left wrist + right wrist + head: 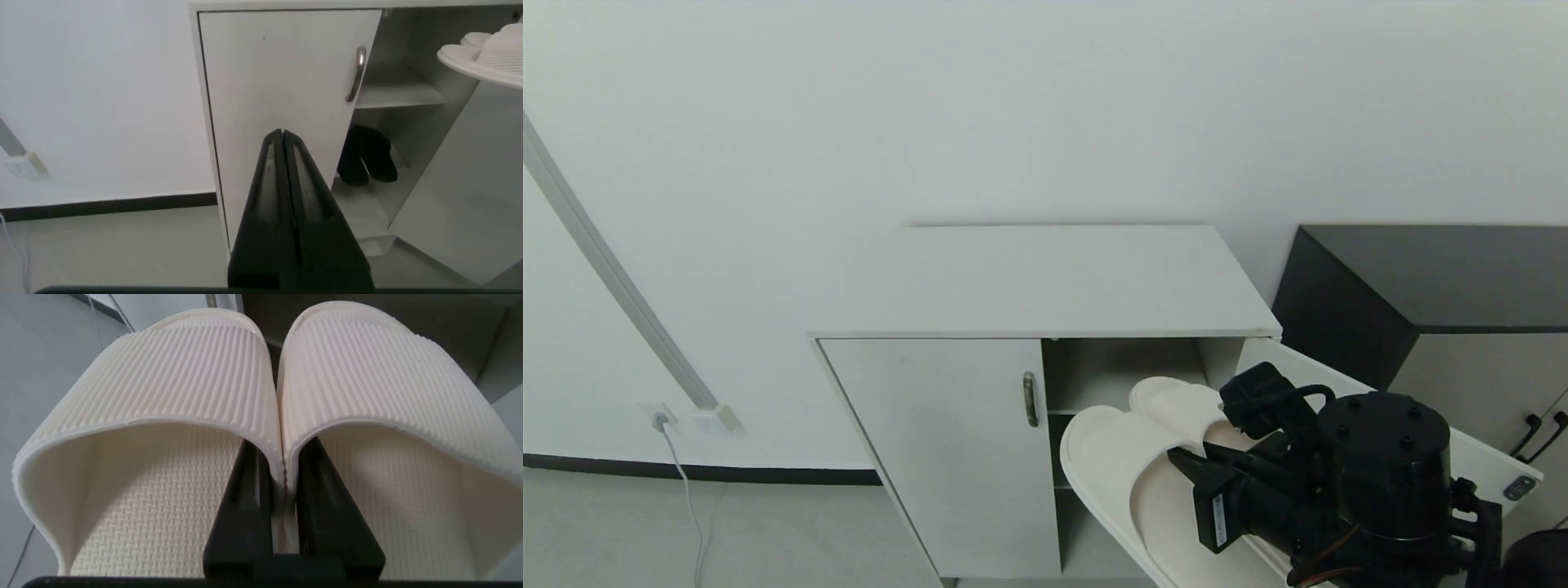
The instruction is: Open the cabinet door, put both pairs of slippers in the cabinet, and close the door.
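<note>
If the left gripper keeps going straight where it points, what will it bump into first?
Most likely the closed cabinet door. The left gripper aims at its plain white panel, to the side of the handle. How far off the door is, I can't tell.

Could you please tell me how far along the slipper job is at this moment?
Done: the cabinet's right door stands open, and a dark pair of slippers already sits inside. In hand: the right pincer is shut on the white pair, held at the opening. The left pincer is shut and empty. Left: set the white pair inside, then close the door.
</note>
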Available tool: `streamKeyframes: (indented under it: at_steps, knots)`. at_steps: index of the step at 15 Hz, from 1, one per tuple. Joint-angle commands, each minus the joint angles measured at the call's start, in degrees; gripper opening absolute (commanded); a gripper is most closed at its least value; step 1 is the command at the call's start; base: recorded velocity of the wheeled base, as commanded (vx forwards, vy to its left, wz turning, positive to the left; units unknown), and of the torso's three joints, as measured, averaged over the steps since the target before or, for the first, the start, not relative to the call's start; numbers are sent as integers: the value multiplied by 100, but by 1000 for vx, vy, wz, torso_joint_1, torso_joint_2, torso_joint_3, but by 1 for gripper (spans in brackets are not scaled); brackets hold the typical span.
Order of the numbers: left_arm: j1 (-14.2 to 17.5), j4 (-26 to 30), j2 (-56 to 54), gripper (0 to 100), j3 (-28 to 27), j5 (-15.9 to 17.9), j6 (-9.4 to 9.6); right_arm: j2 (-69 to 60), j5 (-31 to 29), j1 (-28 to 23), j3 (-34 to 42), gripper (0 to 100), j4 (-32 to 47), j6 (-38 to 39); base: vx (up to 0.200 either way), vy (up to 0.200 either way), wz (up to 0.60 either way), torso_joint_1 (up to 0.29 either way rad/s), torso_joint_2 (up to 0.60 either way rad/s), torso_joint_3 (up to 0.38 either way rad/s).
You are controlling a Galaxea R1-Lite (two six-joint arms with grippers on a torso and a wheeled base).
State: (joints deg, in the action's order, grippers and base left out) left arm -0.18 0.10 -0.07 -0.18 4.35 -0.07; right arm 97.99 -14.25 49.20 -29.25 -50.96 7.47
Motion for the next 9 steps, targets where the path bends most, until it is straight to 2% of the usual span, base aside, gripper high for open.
streamKeyframes:
  at_steps: [1, 9]
  knots:
    - [1, -1, 7, 0, 1, -5, -1, 19, 1, 2, 7, 0, -2, 0, 0, 0, 0, -237, 540, 320]
    - [1, -1, 7, 0, 1, -5, 7, 98, 36, -7, 33, 0, -11, 0, 0, 0, 0, -191, 519, 322]
